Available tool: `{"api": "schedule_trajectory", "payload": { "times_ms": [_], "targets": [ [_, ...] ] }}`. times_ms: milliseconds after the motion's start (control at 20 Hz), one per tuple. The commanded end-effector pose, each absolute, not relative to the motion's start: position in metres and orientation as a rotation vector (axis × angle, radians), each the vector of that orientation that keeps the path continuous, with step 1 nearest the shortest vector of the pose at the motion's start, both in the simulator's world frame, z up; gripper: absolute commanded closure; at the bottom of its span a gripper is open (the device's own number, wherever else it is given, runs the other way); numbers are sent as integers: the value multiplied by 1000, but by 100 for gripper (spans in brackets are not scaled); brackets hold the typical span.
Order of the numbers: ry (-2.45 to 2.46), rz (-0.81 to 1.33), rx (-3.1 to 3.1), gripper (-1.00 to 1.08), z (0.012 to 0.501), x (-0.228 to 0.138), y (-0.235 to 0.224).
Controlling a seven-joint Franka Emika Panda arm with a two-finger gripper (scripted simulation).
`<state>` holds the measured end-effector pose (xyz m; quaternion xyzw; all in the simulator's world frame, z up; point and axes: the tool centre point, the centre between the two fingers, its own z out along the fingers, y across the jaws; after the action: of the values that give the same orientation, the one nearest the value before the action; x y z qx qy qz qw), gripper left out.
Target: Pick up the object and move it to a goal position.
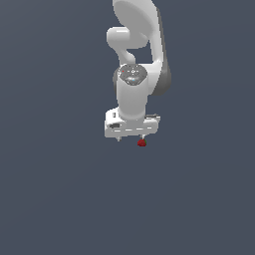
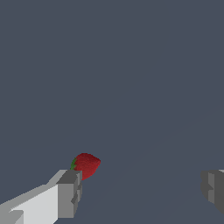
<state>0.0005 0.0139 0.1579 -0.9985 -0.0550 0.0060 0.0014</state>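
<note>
Grey floor; object [image 2: 86, 165] beside one finger [image 2: 69, 193] (tool [image 2: 142, 190] spread wide).

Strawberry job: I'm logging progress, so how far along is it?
Done: the claw has reached the strawberry. In hand: lining up; the jaws stand wide open, the berry beside one finger, not between them. Left: centre, grasp, lift and carry to the goal.

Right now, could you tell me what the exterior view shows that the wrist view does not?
Only the exterior view shows the white arm above the gripper. Only the wrist view shows a green edge on the red object. Both show that object close beside one finger, with the gripper open and not closed on it.
</note>
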Motion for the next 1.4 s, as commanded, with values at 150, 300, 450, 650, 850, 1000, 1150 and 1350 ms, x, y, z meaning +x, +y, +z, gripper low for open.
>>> {"api": "schedule_trajectory", "payload": {
  "times_ms": [150, 300, 450, 650, 850, 1000, 1150, 1350],
  "targets": [
    [-343, 20, -3124, -92, 148, -5, 20],
    [-470, 20, -3110, -92, 141, -8, 24],
    [-619, 21, -3086, -92, 132, -13, 29],
    [-822, 21, -3040, -92, 121, -20, 36],
    [-1023, 20, -2980, -92, 111, -27, 44],
    [-1171, 18, -2924, -92, 103, -33, 50],
    [-1316, 16, -2861, -92, 96, -39, 57],
    [-1490, 12, -2772, -92, 87, -46, 65]
  ]
}}
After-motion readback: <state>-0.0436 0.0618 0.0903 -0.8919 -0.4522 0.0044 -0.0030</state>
